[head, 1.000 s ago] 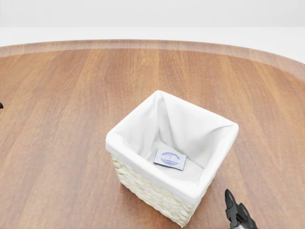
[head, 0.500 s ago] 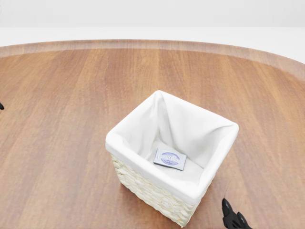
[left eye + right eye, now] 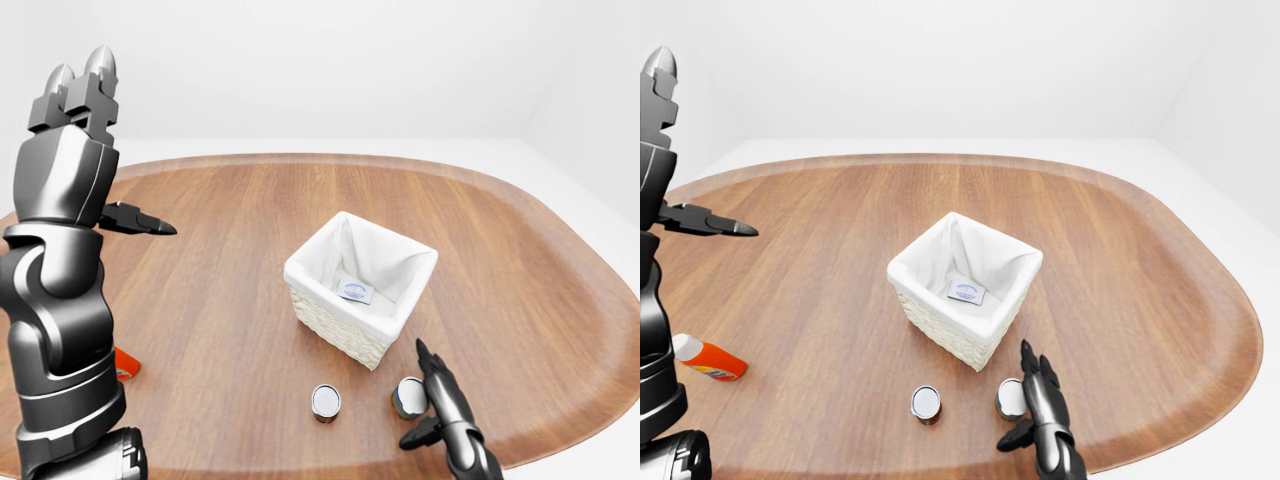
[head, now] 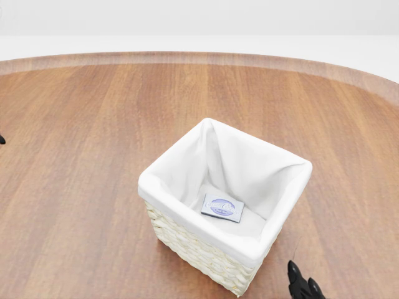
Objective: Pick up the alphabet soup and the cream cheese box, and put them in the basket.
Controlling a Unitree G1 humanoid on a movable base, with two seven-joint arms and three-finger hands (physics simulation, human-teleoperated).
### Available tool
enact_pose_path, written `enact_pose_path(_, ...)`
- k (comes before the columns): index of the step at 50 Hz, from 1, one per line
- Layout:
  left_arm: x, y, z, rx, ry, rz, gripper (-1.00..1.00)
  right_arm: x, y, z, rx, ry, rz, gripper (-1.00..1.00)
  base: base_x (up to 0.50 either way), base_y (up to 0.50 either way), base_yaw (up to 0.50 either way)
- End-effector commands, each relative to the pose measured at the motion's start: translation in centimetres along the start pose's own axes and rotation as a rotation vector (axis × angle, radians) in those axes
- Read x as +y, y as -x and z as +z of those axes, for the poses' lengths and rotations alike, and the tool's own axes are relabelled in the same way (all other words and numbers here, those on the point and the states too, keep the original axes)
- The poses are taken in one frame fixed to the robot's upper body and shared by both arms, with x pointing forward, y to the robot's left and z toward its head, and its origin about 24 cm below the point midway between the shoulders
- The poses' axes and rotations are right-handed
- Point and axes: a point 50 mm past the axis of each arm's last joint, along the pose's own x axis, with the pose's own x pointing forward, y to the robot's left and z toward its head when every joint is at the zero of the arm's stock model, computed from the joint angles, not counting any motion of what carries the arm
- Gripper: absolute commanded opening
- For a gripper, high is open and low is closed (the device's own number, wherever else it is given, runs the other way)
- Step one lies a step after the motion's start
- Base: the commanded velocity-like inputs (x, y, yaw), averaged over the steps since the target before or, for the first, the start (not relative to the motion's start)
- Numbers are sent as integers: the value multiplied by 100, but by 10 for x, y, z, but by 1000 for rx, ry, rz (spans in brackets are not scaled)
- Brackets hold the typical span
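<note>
At the right-eye view's bottom, the right hand (image 3: pixel 1038 408) stands open-fingered beside the alphabet soup (image 3: pixel 1011 397), gripping nothing. The left hand (image 3: pixel 85 120) is raised at upper left, open, empty. The cream cheese box (image 4: pixel 222 207) lies inside the basket (image 3: pixel 322 316) on the wooden table (image 3: pixel 520 270), white walls behind.

An orange bottle (image 3: pixel 708 359) lies on the wooden table (image 3: pixel 1120 260), lower left.

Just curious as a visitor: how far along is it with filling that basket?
Roughly halfway. The cream cheese box already lies inside the basket. The right hand, fingers open, stands beside one can, not gripping it. Which of the two cans is the alphabet soup is unclear.
</note>
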Motion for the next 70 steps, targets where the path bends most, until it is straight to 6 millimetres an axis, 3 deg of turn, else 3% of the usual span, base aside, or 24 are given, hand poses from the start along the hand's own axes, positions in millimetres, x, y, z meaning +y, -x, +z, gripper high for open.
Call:
enact_pose_path(1, -1, 0, -2, 6, 4, 0, 100, 3, -5, -2, 13, 10, 1, 98, 0, 0, 0)
enact_pose_path(2, -1, 0, 0, 1, 1, 0, 100, 4, -5, -4, 19, 18, 5, 56, 0, 0, 0)
enact_pose_path(3, 1, 0, 1, -3, -2, 0, 100, 5, -6, -5, 24, 21, 5, 33, 0, 0, 0)
enact_pose_path(4, 2, 0, 1, -6, -4, 0, 100, 5, -7, -6, 29, 24, 6, -55, 0, 0, 0)
enact_pose_path(5, 2, 1, 2, -8, -5, 0, 100, 6, -8, -7, 33, 28, 6, -100, 0, 0, 0)
enact_pose_path(23, 0, 0, 0, 0, 3, -1, 100, -8, -4, -3, 13, -9, -58, -100, 0, 0, 0)
enact_pose_path(39, 0, -1, 1, -2, 1, -3, 100, -40, -3, -6, 23, -76, -208, -100, 0, 0, 0)
enact_pose_path(50, -1, -4, -1, 7, -2, -4, 100, -50, -5, -10, 40, -111, -248, -100, 0, 0, 0)
enact_pose_path(61, -1, -4, -1, 6, -2, -2, 100, -83, 1, -2, -2, -213, -419, -100, 0, 0, 0)
enact_pose_path(70, 0, -4, -2, 6, -3, 8, 100, -119, 21, 33, -176, -232, -505, -100, 0, 0, 0)
